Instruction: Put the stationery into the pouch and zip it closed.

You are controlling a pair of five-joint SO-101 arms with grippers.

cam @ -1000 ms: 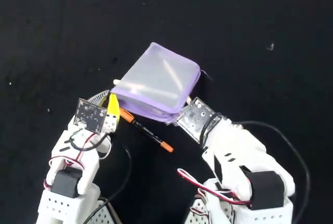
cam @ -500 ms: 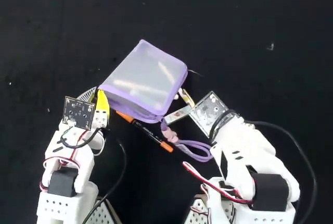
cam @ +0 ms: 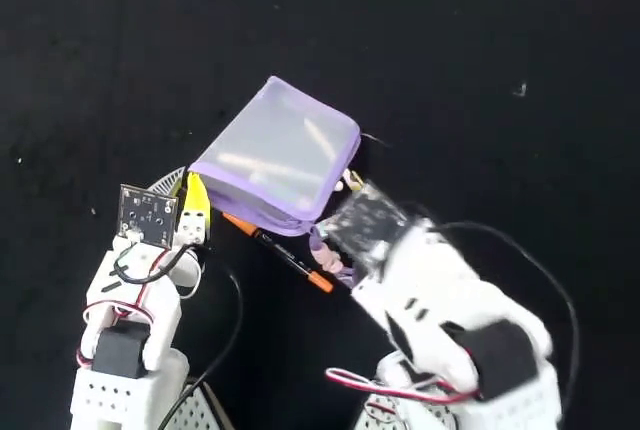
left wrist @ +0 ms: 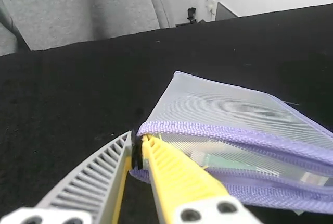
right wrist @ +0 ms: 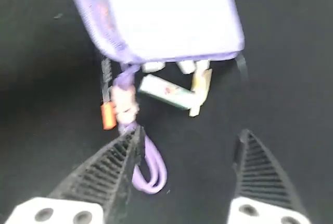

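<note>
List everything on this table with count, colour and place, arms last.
pouch: one, translucent with purple trim, middle of the table.
small stationery items: about four, white, cream and green-labelled, poking out of the pouch end that faces the right arm; kinds too blurred to tell.
strap: one, purple loop, lying on the table off the pouch's corner.
pen: one, black with orange ends, on the table along the pouch's near edge, between the arms.
table: one, black surface.
left gripper: yellow and grey fingers, shut on the pouch's corner.
right gripper: dark fingers, open, just short of the protruding items.
</note>
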